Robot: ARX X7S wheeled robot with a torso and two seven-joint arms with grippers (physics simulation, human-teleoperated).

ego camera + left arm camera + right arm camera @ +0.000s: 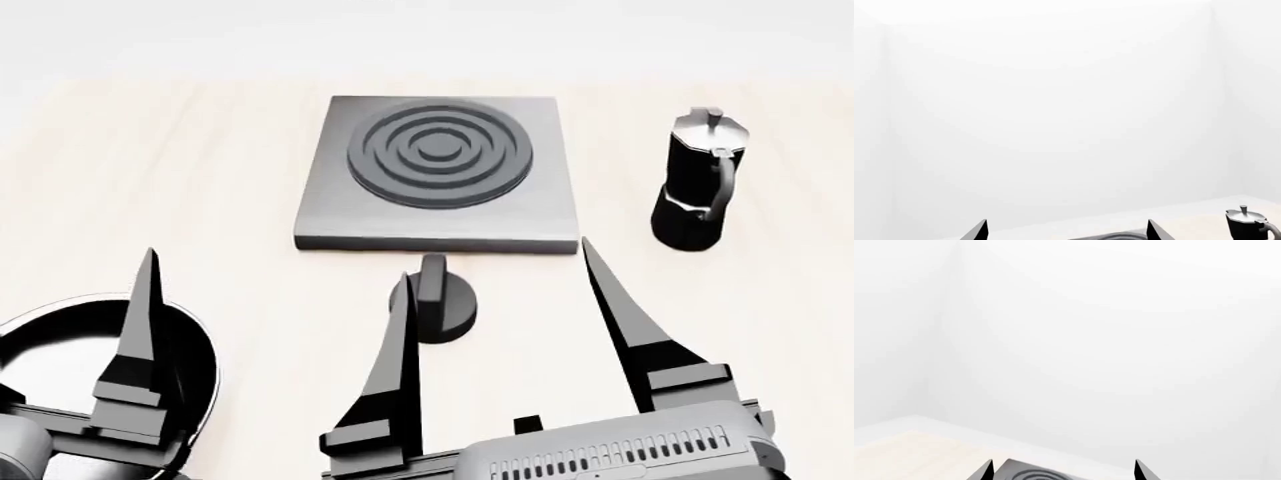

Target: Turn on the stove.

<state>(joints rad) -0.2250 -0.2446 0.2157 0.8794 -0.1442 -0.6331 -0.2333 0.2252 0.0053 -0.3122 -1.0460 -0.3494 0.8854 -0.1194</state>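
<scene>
While my right pincer (pixel 497 262) is held high and level above the pale wooden table (pixel 160 180), its two dark fingers stand well spread, one tip, as the head camera sees it, just beside the black ridged knob (pixel 435 298) and partly in front of it, the other out toward the coffee pot (pixel 697 180). No finger touches the knob that I can see; it shows between the prongs, nearer the inner one. That knob lies on the table just in front of the stove (pixel 438 170), a flat square grey slab with a round burner of raised rings, which rests in the middle of the table ahead of me. To the stove's right the black-and-silver coffee pot stands upright, apart from the slab. My left pincer (pixel 1066 230) shows two tips held apart in its own wrist camera; from the head camera only one finger (pixel 138 320) is plain, rising over the black frying pan (pixel 80 340) at my near left. Through the right wrist camera I see both fingertips apart, with the burner's rings between them and white walls beyond.
</scene>
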